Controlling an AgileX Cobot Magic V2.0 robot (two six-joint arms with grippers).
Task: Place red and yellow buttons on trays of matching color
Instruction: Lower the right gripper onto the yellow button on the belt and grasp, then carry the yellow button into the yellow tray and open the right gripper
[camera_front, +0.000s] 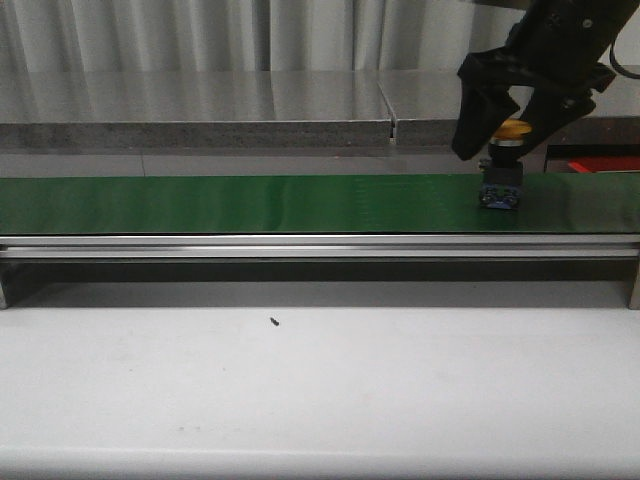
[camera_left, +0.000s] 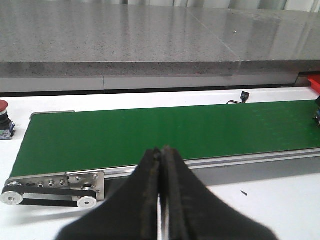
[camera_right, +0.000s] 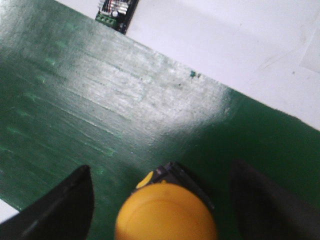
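Note:
A yellow button (camera_front: 512, 129) on a dark base with a blue foot stands upright on the green conveyor belt (camera_front: 250, 203) at the right. My right gripper (camera_front: 505, 130) hangs over it, open, its fingers on either side of the yellow cap (camera_right: 167, 212) without touching it. A red button (camera_left: 3, 106) stands off the belt's end on the white table. My left gripper (camera_left: 161, 152) is shut with nothing in it, in front of the belt. A red tray (camera_front: 605, 157) edge shows behind the belt at the right. No yellow tray is in view.
The belt's aluminium frame (camera_front: 320, 246) runs across the front, with a roller and drive belt (camera_left: 50, 190) at its end. A grey stone ledge (camera_front: 200, 110) lies behind. A small circuit board (camera_right: 116, 11) and a black connector (camera_left: 244, 95) lie beyond the belt.

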